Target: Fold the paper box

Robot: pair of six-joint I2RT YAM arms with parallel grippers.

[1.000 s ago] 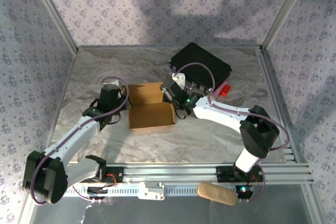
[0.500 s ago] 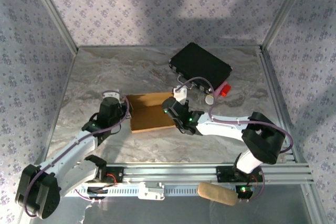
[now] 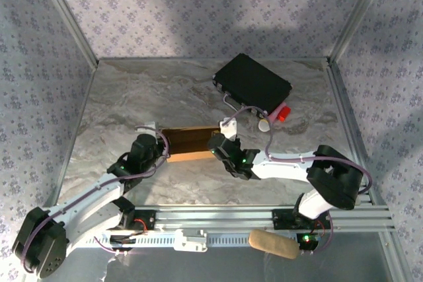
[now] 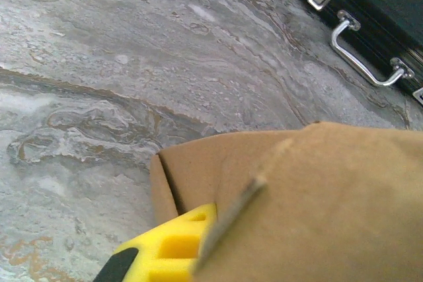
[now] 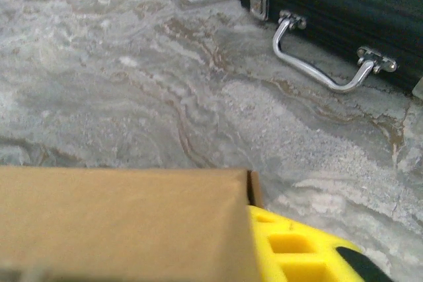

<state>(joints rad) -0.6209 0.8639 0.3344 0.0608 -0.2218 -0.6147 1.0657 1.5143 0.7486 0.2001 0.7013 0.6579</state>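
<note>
Paper box (image 3: 192,142): near the middle of the tabletop (image 3: 125,97), a little toward the near edge, long side running left to right. From above it reads as a narrow tan strip with a darker band along its far side, so I judge it tipped up or partly closed; which one I cannot tell.

Left gripper (image 3: 157,144): at the box's left end. Jaws together, and in the left wrist view a thin cardboard edge runs hard against my yellow finger (image 4: 173,239). I take that as a pinch on the end wall.

Right gripper (image 3: 218,143): at the box's right end. In the right wrist view one yellow finger (image 5: 291,246) sits just beside the box corner and cardboard hides the other. Cannot tell whether these jaws are apart or clamped.

Black case (image 3: 252,82): toward the far right corner, well apart from the box, metal handle facing me.

Step, as I judge it: bringing panels together while both ends are steadied.

To do it well:
- keep the left pinch steady as the anchor
- press with the right along the crease, not across a wall
- move both ends evenly so the box stays square
- go lightly; kraft board dents and springs back
</note>
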